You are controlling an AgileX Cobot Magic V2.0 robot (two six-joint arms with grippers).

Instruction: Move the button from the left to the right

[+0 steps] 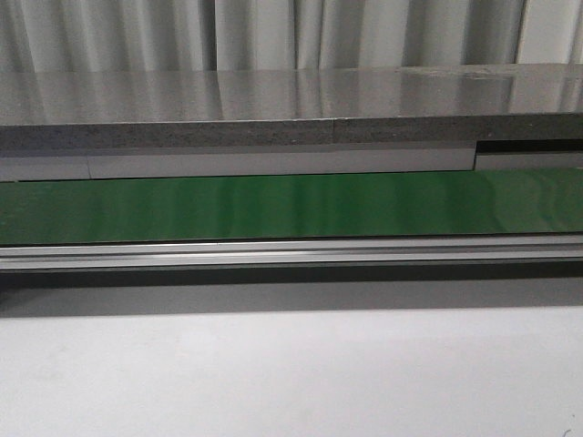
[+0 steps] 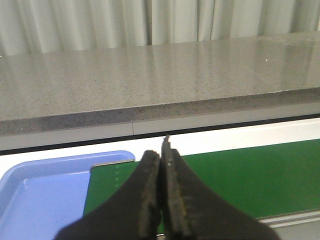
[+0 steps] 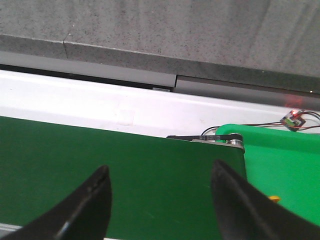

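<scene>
I am looking forward over a long green belt [image 1: 291, 208] that is running from left to right across the front view. A shiny metal rail [image 1: 291, 255] is lying along its near edge, and a pale table top [image 1: 291, 373] is sitting nearer still. Behind the belt a gray speckled counter [image 1: 273, 105] is stretching across, and gray curtains [image 1: 273, 32] are hanging at the far back.

My left gripper [image 2: 161, 172] is hanging over the left end of the belt. Its two dark fingers [image 2: 147, 195] are pressing flat against each other, with nothing between them. Just past the left end of the belt a blue tray [image 2: 35, 200] is sitting, with its rim right beside the belt end.

My right gripper [image 3: 160, 187] is hanging over the right end of the belt. Its two dark fingers [image 3: 87, 205] are standing wide apart, and only green belt is showing between them. Just past the right end of the belt a green tray [image 3: 280, 165] is sitting. On its far side a tiny board with a red light [image 3: 292, 119] is glowing, with thin wires running from it.

A little yellow spot [image 3: 274, 198] is peeking out in the green tray, right beside one finger of my right gripper. I cannot tell if it is the button. I am not seeing the button anywhere else.
</scene>
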